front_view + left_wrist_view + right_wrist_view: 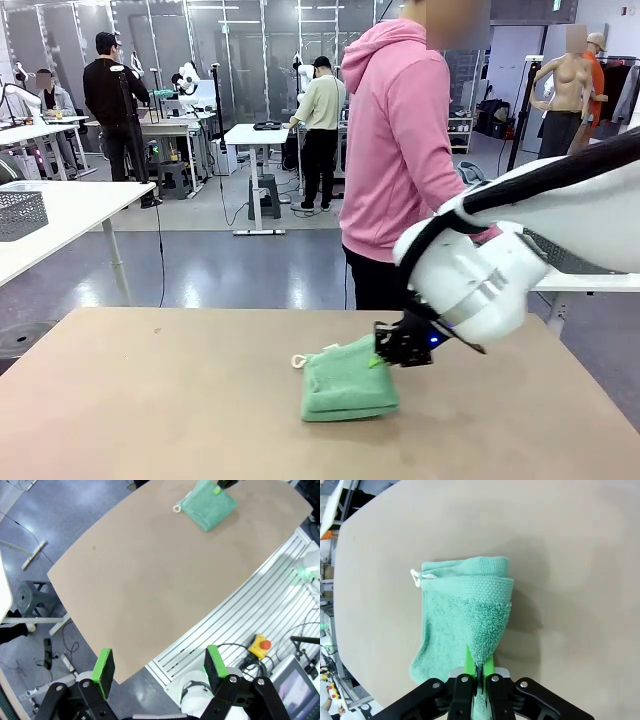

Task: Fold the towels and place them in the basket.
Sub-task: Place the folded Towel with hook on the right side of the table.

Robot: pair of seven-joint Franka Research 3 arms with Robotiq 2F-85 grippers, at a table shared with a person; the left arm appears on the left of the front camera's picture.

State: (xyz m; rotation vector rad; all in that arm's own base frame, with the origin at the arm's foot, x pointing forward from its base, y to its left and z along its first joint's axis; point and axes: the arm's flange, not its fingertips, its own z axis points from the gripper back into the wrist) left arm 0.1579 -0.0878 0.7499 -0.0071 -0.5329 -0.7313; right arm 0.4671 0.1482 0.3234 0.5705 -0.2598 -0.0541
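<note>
A mint green towel [347, 385] lies folded on the brown table [150, 400], its white loop [298, 361] pointing left. My right gripper [385, 355] is shut on the towel's far right corner, lifting that edge a little. In the right wrist view the towel [455, 620] spreads out ahead of the gripper [479, 672], with terry cloth pinched between the green pads. My left gripper [159, 670] hangs open high above the table's near edge, nothing between its fingers; the towel [207, 507] shows far off at the top. The basket is in view at far left.
A person in a pink hoodie [395, 150] stands at the table's far side, right behind the towel. A wire-mesh basket [20, 213] sits on a separate white table at far left. The brown tabletop left of the towel is bare.
</note>
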